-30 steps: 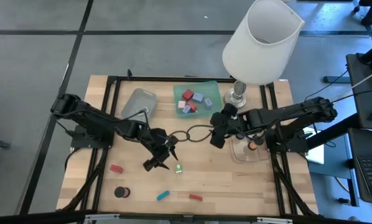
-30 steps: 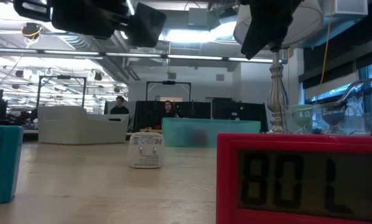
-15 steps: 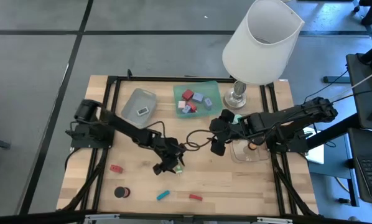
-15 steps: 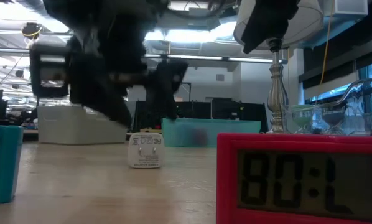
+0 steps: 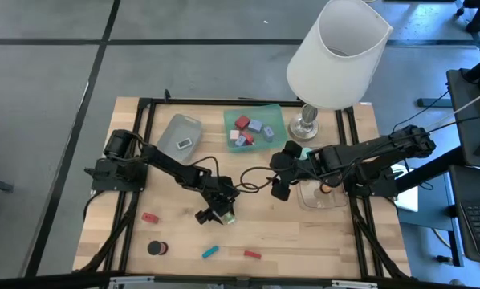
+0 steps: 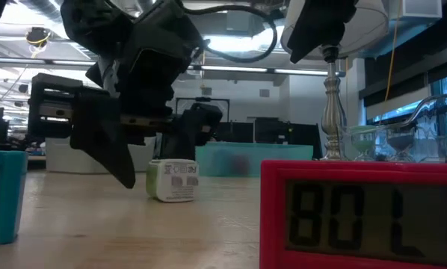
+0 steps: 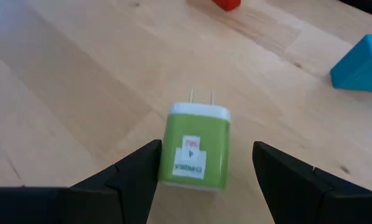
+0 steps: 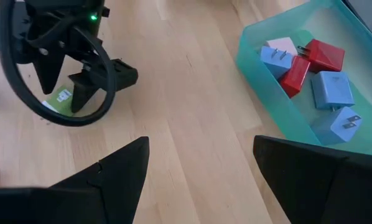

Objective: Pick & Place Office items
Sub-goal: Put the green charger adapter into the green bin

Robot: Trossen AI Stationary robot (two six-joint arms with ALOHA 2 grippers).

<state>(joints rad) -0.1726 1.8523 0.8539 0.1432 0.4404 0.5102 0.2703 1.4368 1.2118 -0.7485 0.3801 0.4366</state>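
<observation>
A green plug adapter (image 7: 196, 148) lies flat on the wooden table (image 5: 296, 233) near its middle, its two metal prongs pointing away from my left wrist and a white label facing up. My left gripper (image 7: 204, 163) is down at the table around it, fingers spread with one on each side of the adapter and a clear gap only to the right one, so I am not pinching it. From table height the adapter (image 6: 172, 180) shows between those dark fingers (image 6: 104, 142). Toward the near edge lie a teal bar (image 5: 210, 252) and a red bar (image 5: 252, 254), and to the left a small red block (image 5: 149, 217) and a black short cylinder (image 5: 157, 248). At the far side the green tray (image 5: 277, 120) holds red, blue and white adapters (image 8: 310, 68), with a grey tray (image 5: 178, 135) to its left. My right gripper (image 8: 201, 163) hangs above the table to the right of the adapter, fingers spread and holding nothing, close to a clear tray (image 5: 320, 198). A white-shaded lamp (image 5: 336, 52) stands at the far right.
</observation>
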